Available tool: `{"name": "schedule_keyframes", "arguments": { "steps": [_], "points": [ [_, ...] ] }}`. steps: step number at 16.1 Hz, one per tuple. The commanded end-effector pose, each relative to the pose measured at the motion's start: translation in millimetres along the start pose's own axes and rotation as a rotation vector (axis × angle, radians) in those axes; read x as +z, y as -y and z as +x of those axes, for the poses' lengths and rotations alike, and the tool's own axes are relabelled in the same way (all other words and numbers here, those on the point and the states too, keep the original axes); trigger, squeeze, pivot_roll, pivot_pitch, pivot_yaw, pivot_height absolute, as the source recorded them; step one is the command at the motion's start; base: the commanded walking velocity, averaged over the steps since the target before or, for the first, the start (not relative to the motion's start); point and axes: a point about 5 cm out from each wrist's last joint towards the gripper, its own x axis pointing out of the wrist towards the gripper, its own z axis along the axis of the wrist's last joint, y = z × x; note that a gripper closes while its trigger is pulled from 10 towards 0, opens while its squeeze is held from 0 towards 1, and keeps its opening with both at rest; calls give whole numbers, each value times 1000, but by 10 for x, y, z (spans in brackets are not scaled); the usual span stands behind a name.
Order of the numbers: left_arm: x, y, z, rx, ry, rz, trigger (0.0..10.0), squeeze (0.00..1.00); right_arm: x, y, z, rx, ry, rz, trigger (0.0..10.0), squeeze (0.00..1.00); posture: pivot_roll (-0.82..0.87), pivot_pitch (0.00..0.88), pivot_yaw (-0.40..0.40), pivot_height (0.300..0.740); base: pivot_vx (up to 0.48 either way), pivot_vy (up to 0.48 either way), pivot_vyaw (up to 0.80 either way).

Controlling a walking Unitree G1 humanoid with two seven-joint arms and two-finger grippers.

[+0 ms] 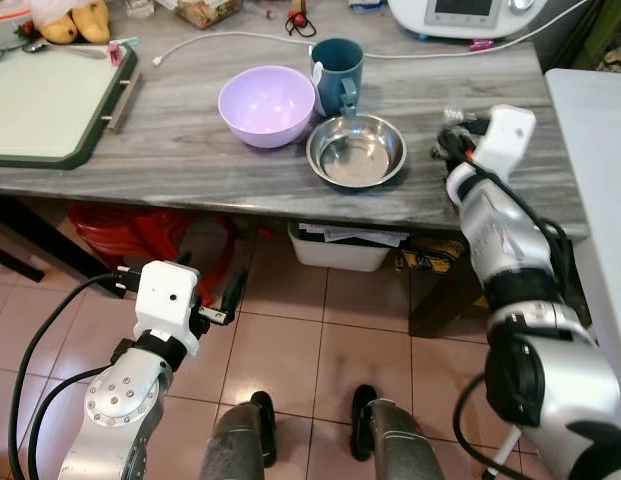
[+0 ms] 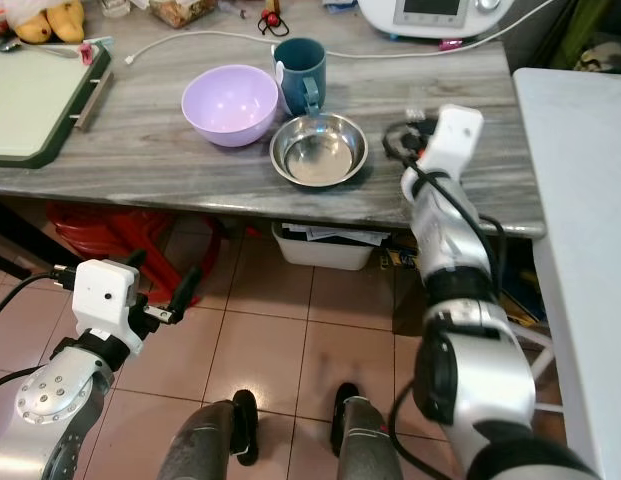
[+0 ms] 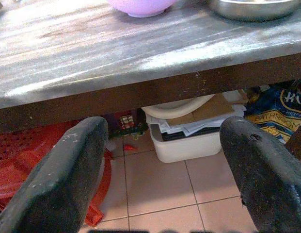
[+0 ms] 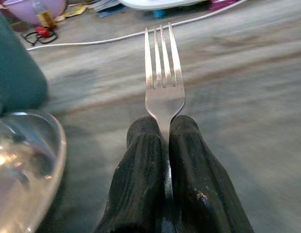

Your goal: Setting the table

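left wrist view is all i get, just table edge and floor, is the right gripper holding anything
Observer: Yes, the right gripper is shut on a fork, tines pointing away from it.
Operator: where is it over the table
Observer: Above the tabletop, to the right of the steel bowl.
Operator: what else is by that bowl
Observer: A lilac bowl on its left and a teal mug behind it.

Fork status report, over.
Right gripper shut on fork, above table right of steel bowl. Left gripper open, in front of table edge.
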Motion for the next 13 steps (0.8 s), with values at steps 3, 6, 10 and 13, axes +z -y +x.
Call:
{"name": "schedule_keyframes", "arguments": {
  "steps": [3,6,10,13],
  "points": [
    [15,-3,-50,-10,-13,6,10000,0,-73,-141,53,22,-52,21,0,0,161,293,67,740,0,0,0],
    [7,1,-46,-12,-20,2,10000,0,-181,-188,59,2,-106,61,0,0,158,293,62,740,0,0,0],
    [5,21,-30,-13,-21,-8,10000,0,-371,-228,7,-9,-174,66,1451,0,150,288,47,740,0,0,0],
    [2,29,-23,-14,-22,-12,10000,0,-427,-182,-27,-23,-190,53,353,0,147,283,46,740,0,0,0]
  ]
}}
